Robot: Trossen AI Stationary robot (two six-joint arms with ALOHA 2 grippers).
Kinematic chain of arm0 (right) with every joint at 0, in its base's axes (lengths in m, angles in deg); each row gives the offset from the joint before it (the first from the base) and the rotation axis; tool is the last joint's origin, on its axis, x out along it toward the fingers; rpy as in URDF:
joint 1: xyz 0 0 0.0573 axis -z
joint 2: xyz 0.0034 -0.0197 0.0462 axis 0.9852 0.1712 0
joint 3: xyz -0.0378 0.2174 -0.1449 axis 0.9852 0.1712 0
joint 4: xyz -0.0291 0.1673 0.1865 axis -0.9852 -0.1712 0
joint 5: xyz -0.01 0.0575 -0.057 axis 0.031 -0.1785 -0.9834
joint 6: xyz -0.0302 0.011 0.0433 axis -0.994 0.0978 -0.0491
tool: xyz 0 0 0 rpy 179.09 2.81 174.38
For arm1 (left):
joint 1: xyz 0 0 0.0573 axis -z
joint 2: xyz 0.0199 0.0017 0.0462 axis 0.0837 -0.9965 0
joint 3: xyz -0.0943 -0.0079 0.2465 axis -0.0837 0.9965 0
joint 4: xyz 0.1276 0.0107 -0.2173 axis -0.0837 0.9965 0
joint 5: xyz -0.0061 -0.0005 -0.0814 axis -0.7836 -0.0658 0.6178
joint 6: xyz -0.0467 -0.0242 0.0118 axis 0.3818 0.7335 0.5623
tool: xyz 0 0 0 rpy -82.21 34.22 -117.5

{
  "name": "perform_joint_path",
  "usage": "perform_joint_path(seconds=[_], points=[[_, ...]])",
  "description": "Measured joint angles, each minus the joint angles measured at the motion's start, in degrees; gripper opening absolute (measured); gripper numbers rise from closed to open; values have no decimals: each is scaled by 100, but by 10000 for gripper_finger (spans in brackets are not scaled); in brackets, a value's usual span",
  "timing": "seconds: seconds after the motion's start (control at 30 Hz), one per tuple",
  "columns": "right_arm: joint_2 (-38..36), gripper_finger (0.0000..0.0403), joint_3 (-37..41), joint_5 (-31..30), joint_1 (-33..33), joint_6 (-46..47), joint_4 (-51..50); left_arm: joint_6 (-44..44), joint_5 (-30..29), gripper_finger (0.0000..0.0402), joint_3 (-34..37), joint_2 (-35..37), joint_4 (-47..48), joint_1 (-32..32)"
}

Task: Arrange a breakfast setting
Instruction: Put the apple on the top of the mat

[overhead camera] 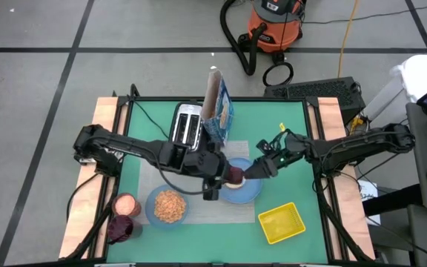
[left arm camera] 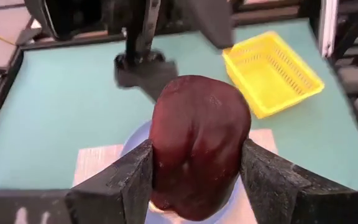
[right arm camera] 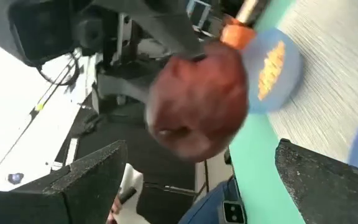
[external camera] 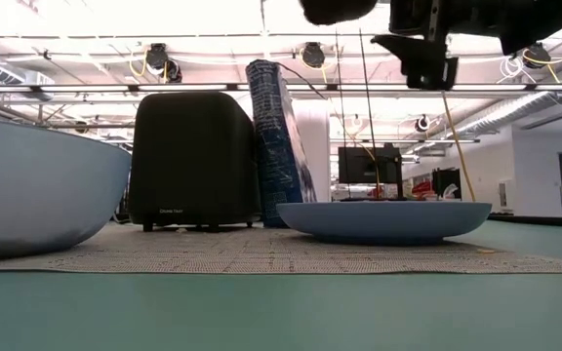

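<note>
Dark red fruit point(left arm camera: 197, 143) held above the light-blue plate point(overhead camera: 245, 192).
The fruit is pinched by the left gripper point(left arm camera: 194, 177); the right gripper point(overhead camera: 256, 170) is spread wide just beside it.

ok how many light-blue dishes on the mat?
2. The bowl sits on the left part of the grey mat. The plate is to its right, below the dark red fruit held in the left gripper. None appear hidden.

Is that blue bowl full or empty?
Filled: the bowl on the grey mat holds orange-brown cereal, seen from above.
</note>
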State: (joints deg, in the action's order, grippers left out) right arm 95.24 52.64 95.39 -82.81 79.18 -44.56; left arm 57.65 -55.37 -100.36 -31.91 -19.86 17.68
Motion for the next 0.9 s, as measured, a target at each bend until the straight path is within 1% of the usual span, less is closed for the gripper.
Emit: perform_joint_path(seconds=[0.03, 0.1, 0.23, 0.33, 0.47, 0.67, 0.9], points=[[-33, 393, 0, -3, 31, -152, 5, 101, 49, 214, -10, 27, 7, 0], [-45, 393, 4, -110, 78, -496, 214, 315, 123, 214, 2, 140, 347, 0], [-71, 393, 2, -728, 111, -1481, 517, 694, 258, 214, -4, 275, 413, 0], [-69, 393, 2, -1233, 111, -2276, 517, 917, 296, 214, -13, 341, 369, 0], [-69, 393, 2, -1671, 111, -2821, 406, 1184, 374, 214, 0, 394, 472, -4], [-67, 393, 2, -1653, 103, -3456, 413, 1417, 372, 214, -1, 400, 531, -17], [-67, 393, 4, -1649, -71, -4267, 414, 1628, 370, 214, -1, 400, 546, -104]])
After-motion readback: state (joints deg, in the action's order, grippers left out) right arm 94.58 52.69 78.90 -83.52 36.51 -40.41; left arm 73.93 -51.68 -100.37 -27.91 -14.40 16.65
